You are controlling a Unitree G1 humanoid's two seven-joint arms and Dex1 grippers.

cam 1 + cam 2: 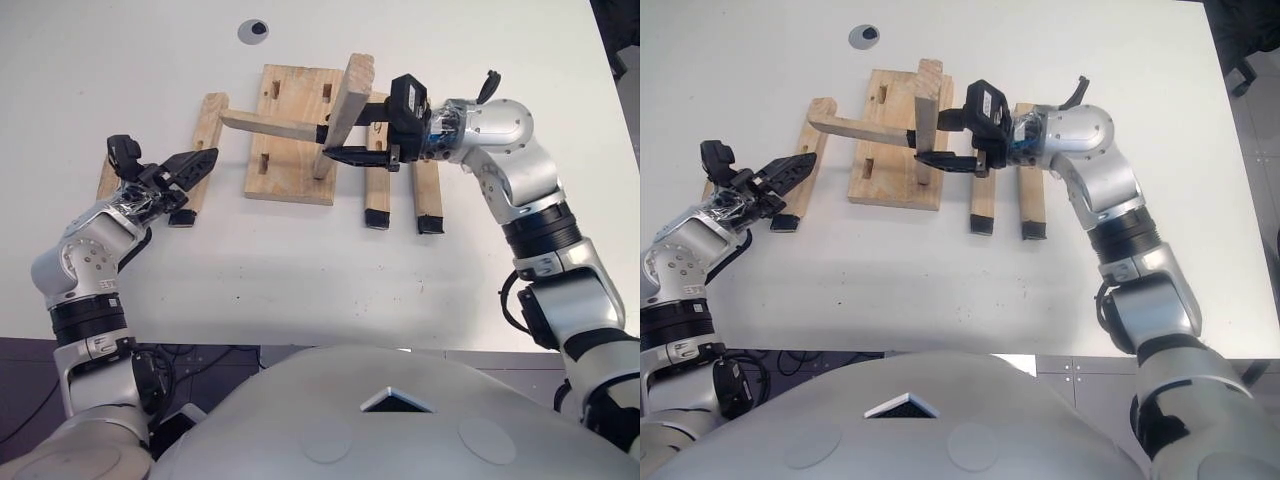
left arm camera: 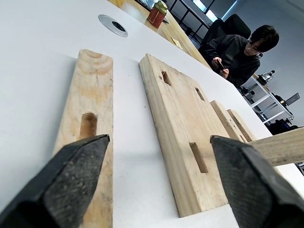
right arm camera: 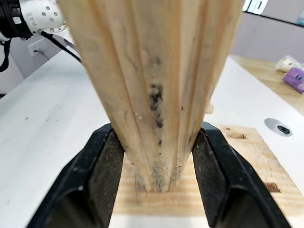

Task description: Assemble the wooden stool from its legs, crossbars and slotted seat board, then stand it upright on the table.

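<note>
At upper centre of the head view, the right gripper (image 1: pixel 340 130) is clamped on a leg (image 1: pixel 345 100) standing end-down on the seat board (image 1: pixel 285 160), its crossbar (image 1: pixel 265 127) jutting left. Seat it by holding it square over the slot and pressing straight down. At left, the left gripper (image 1: pixel 200 165) hovers wide open beside a loose leg (image 1: pixel 207 120), elbow bent low.

You have bright, even light from overhead on the white table (image 1: pixel 300 290), with no harsh glare and only short, soft shadows along the near edges of the seat board (image 1: pixel 290 135). In the left wrist view, the black left fingers (image 2: pixel 61 190) show as dark masses against the pale table, and light strips (image 2: pixel 204 4) glow in the room behind. In the right wrist view, the leg (image 3: pixel 152 95) is evenly lit, while the right fingers (image 3: pixel 95 180) sit in shade.
</note>
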